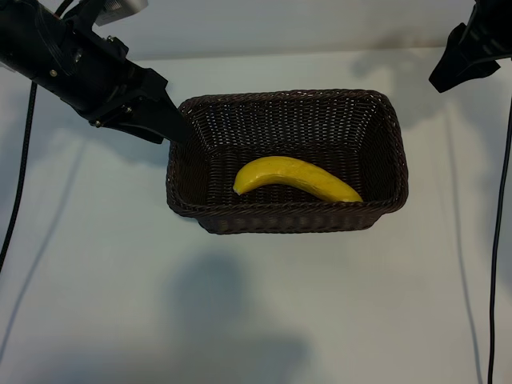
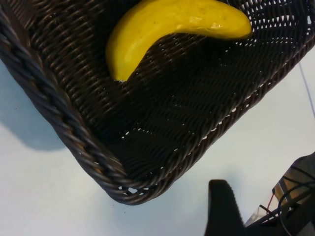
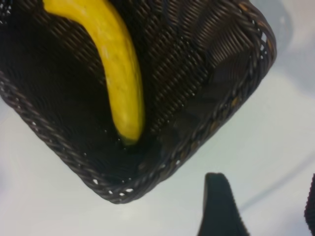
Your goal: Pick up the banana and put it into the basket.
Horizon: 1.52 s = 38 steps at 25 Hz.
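Your banana [image 1: 296, 178] already lies flat inside the wicker basket [image 1: 384, 108] on the white counter [image 1: 256, 320]. The left tool [image 1: 172, 124] hovers by its rim, the right tool [image 1: 472, 56] well apart, both spread and empty; only retreat seems left.

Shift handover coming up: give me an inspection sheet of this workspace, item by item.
Surface: white table, bare around the basket.
Job's things: banana lies inside the basket, on its floor.
Clutter: nothing seen.
Grippers: left gripper open, at the basket's left rim, holding nothing; right gripper open, empty, raised off the basket's right corner.
Cables: black cables hang down both table sides.
Surroundings: pale wall behind the table.
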Motion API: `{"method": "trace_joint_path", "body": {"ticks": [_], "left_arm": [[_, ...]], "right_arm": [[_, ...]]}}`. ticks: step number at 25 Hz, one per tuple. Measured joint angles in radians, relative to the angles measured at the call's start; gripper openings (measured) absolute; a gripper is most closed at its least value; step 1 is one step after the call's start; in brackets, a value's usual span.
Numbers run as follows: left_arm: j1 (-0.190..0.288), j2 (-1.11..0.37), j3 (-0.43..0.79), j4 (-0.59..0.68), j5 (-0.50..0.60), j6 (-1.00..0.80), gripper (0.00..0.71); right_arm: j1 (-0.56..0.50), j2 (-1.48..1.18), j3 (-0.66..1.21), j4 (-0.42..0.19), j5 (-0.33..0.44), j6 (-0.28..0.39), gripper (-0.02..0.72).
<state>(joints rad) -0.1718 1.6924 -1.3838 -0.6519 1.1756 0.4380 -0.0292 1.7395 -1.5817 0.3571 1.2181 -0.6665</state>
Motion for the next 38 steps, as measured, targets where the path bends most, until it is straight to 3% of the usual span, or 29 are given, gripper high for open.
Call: {"method": "trace_joint_path", "body": {"ticks": [6, 12, 38], "left_arm": [[0.0, 0.0, 0.0, 0.0, 0.0, 0.0, 0.466], [0.0, 0.0, 0.0, 0.0, 0.0, 0.0, 0.466], [0.0, 0.0, 0.0, 0.001, 0.0, 0.0, 0.466]], "right_arm": [[0.0, -0.004, 0.088, -0.022, 0.002, -0.013, 0.404], [-0.001, -0.027, 0.097, 0.035, 0.001, -0.023, 0.376], [-0.001, -0.086, 0.097, 0.053, 0.002, -0.023, 0.354]]}}
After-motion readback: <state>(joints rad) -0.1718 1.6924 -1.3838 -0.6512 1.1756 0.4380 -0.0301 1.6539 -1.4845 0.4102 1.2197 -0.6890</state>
